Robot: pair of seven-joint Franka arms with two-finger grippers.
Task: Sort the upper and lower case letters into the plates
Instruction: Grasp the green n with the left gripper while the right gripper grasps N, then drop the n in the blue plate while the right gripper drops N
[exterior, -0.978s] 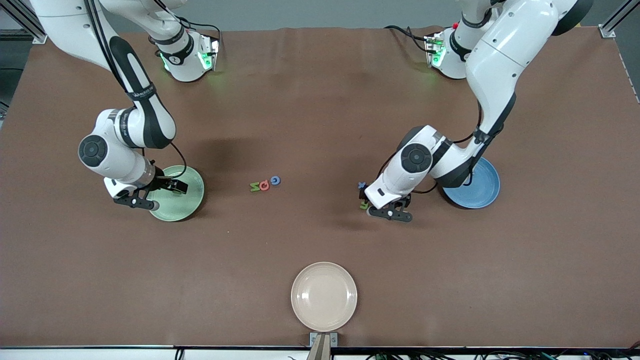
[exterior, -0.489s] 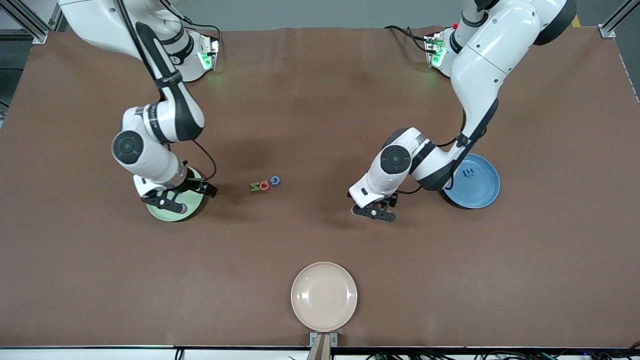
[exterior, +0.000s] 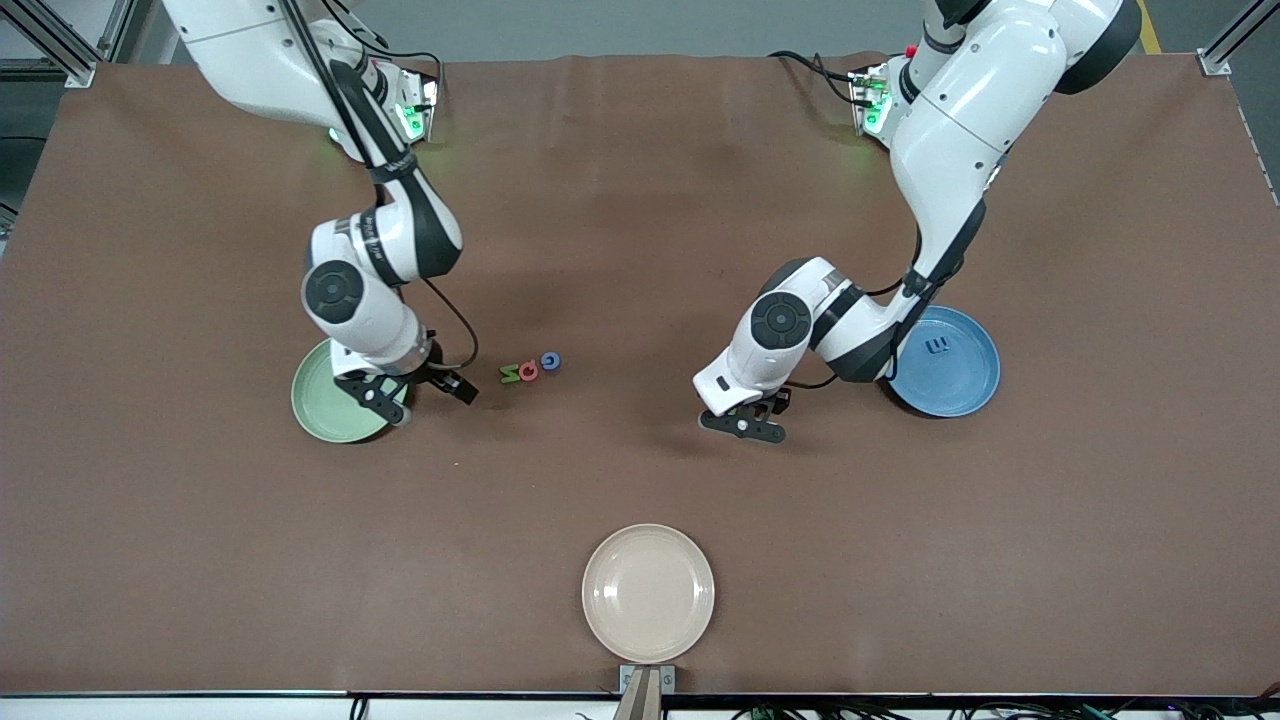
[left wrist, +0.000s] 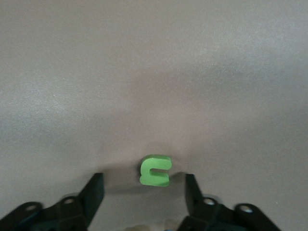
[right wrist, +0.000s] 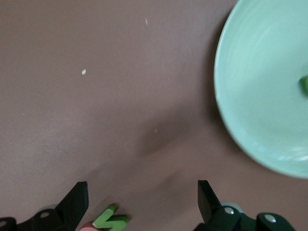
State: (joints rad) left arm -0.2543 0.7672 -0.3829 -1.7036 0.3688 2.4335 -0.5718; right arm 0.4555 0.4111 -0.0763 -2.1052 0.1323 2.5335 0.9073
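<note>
Letters first: one small green letter lay flat on the desk between the spread fingers of the left gripper. Neither finger touched it. It sat about 4 o'clock from desk centre in the front view, just short of the blue plate at 3 o'clock.

Risk, as I judged it: the letter sat nearer one finger than the other. An uneven squeeze might shove it, or flip it out before both fingers met it.

The right gripper hung with fingers wide apart and empty, over the rim of the green plate at 9 o'clock. A tight row of three lay close by: green letter, red letter, blue letter. They touched or nearly so; lifting one might drag a neighbour.

Count:
- Plates: three, green, blue, cream plate at 6 o'clock.
- Letters seen: six. Three in the row, one at the left fingers, one dark-blue letter in the blue plate, one green piece part-seen in the green plate.
</note>
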